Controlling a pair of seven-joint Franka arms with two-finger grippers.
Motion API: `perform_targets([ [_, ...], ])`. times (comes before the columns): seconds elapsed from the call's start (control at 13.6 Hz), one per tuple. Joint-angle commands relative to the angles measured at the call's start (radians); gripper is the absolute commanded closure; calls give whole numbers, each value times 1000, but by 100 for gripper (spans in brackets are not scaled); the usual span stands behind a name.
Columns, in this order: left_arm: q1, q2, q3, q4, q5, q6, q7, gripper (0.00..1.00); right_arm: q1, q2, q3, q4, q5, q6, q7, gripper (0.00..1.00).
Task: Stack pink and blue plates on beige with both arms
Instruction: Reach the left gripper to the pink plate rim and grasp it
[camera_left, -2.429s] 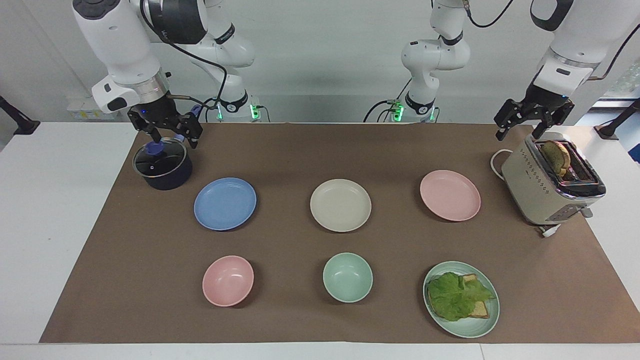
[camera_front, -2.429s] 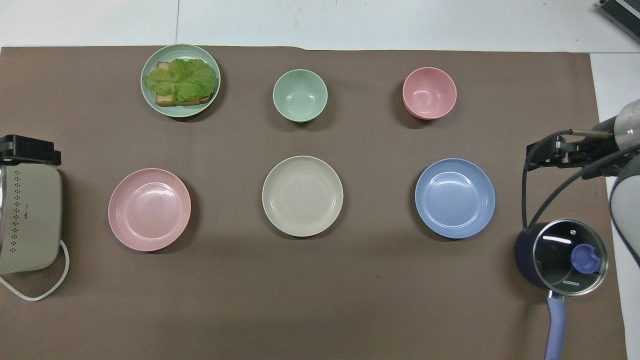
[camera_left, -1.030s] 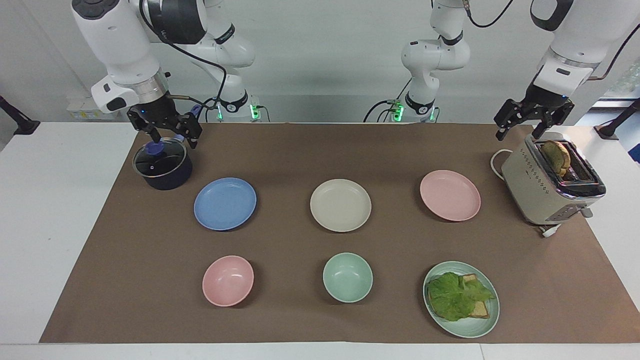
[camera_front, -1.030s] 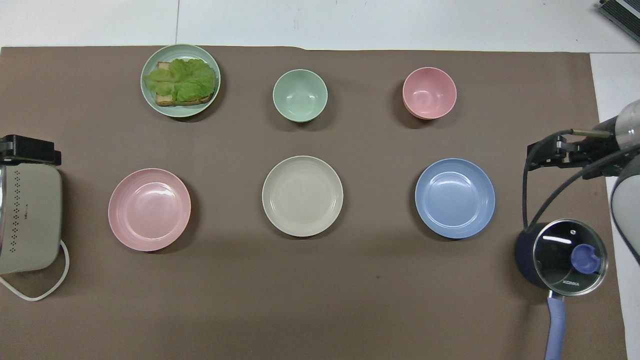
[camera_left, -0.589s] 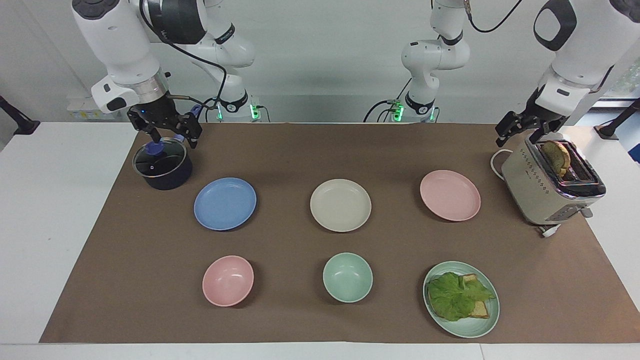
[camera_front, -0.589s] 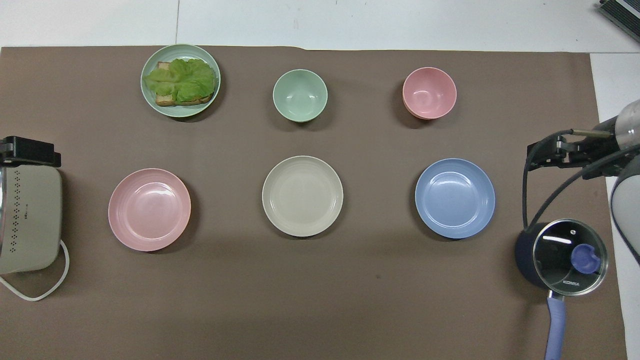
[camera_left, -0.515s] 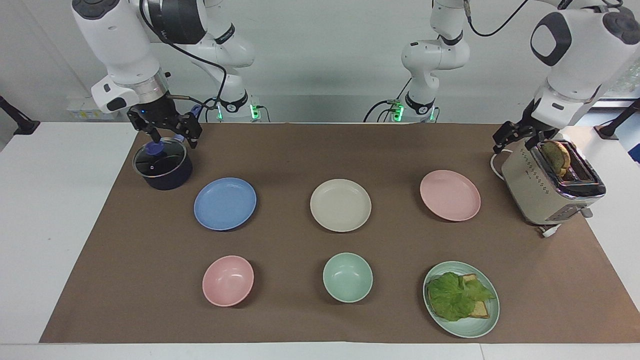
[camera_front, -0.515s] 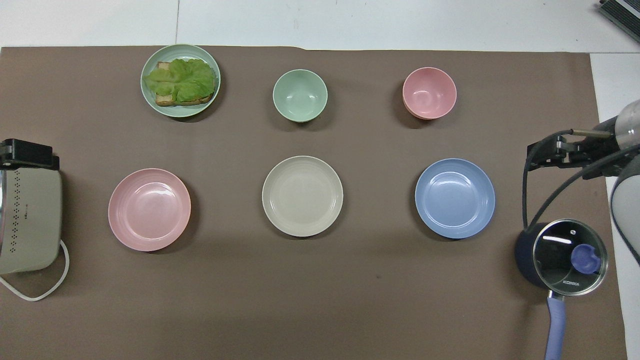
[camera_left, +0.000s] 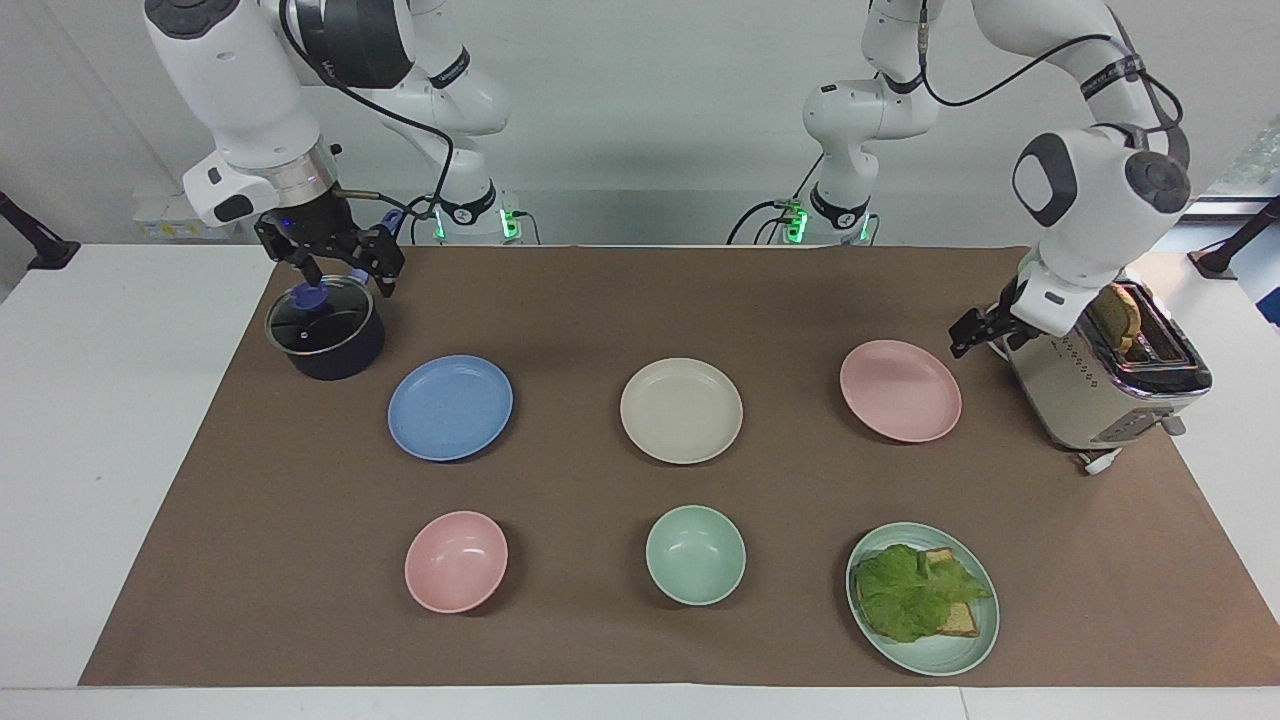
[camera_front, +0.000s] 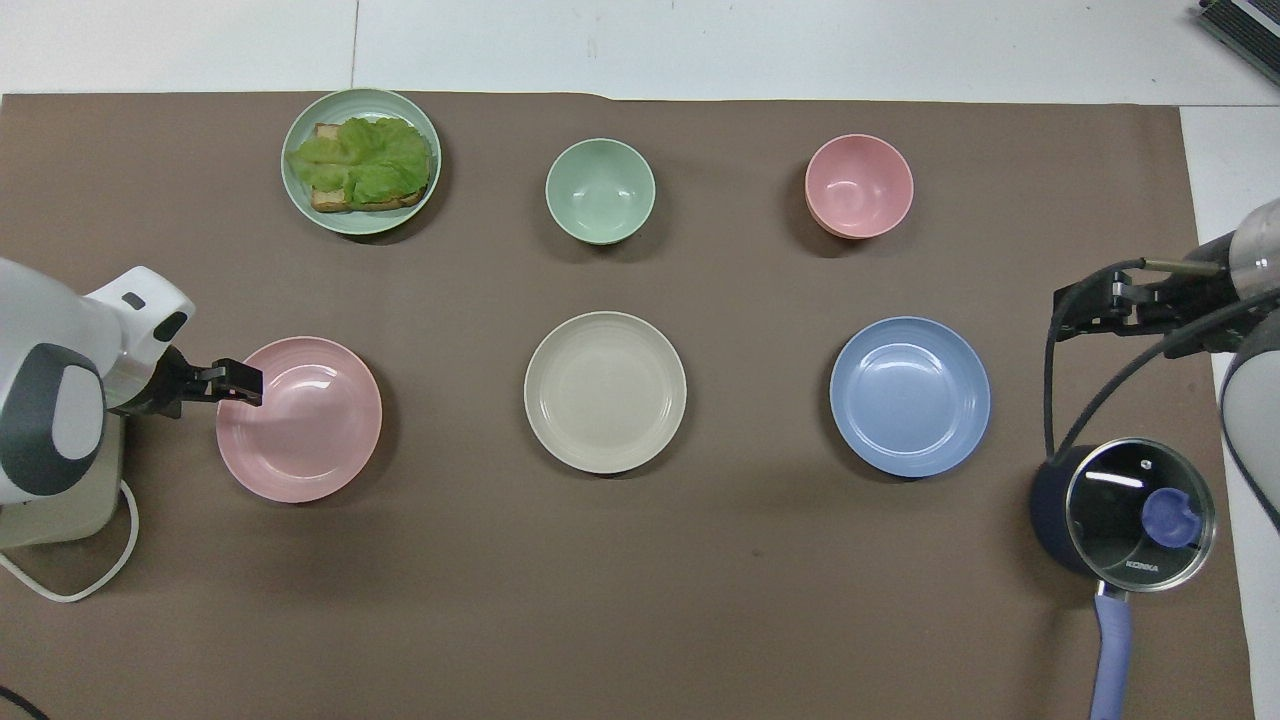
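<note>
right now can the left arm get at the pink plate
Probably yes. The left gripper is open and low beside the pink plate, at the rim nearest the toaster. Nothing lies on the plate or between it and the gripper; the toaster stands close beside the arm.

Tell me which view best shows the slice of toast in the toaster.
The facing view: the toast stands up out of the toaster slot, plainly visible beside the left arm. In the overhead view only the toaster's side shows, under the left arm; no toast is visible.
</note>
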Motion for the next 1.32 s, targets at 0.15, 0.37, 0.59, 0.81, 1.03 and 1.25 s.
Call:
perform_targets([
  [0.15, 11, 36, 2, -67, 12, 83, -1, 0, -9, -17, 5, -19, 3, 12, -11, 0],
  [0.37, 16, 35, 2, -60, 12, 44, 5, 0, -9, -17, 5, -19, 3, 12, -12, 0],
  [0.59, 17, 36, 2, -55, 12, 32, 7, 16, -8, -17, 5, -19, 3, 14, -6, 0],
  [0.81, 17, 38, 2, -46, 12, 24, 2, 71, -8, -17, 5, -19, 3, 14, -11, 0],
  [1.03, 17, 35, 2, -35, 14, 5, 0, 100, -9, -17, 5, -19, 3, 40, -11, 0],
  [1.25, 17, 30, 2, 20, 14, -106, 3, 100, -8, -17, 5, -19, 3, 40, -11, 0],
])
